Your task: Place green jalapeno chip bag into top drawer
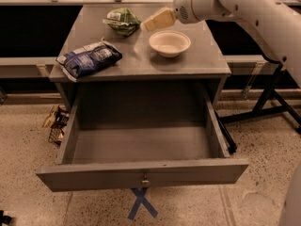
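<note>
**A robot test lab**

A white robot arm [254, 8] reaches in from the right over a plain grey desk [197, 62]. Its pincer [158, 19] hangs above the back of the desk top, near a white bowl [170, 42]. A cross of blue tape [142, 205] marks the speckled hard floor [263, 192] just in front of the open drawer [141, 173]. Black metal stand legs [268, 102] are braced on the right.
</note>
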`<action>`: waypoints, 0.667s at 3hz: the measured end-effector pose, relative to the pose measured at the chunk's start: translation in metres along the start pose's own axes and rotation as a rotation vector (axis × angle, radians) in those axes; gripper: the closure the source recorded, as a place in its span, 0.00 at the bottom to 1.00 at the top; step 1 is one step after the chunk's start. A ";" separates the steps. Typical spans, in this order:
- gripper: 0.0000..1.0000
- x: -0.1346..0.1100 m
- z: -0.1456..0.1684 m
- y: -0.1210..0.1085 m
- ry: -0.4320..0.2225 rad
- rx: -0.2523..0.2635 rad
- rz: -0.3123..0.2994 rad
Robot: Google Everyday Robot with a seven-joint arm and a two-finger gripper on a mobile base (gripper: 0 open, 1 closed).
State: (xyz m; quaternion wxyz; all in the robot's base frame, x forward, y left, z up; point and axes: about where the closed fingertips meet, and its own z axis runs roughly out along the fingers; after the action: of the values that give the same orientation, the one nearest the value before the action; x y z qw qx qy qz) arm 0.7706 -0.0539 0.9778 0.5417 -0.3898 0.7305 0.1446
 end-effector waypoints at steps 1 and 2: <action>0.00 -0.008 0.043 0.010 -0.074 0.040 0.041; 0.00 -0.023 0.083 0.005 -0.137 0.114 0.063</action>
State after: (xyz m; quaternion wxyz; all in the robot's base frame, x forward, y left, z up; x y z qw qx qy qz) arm 0.8260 0.0117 0.9669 0.6070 -0.3244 0.7106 0.1460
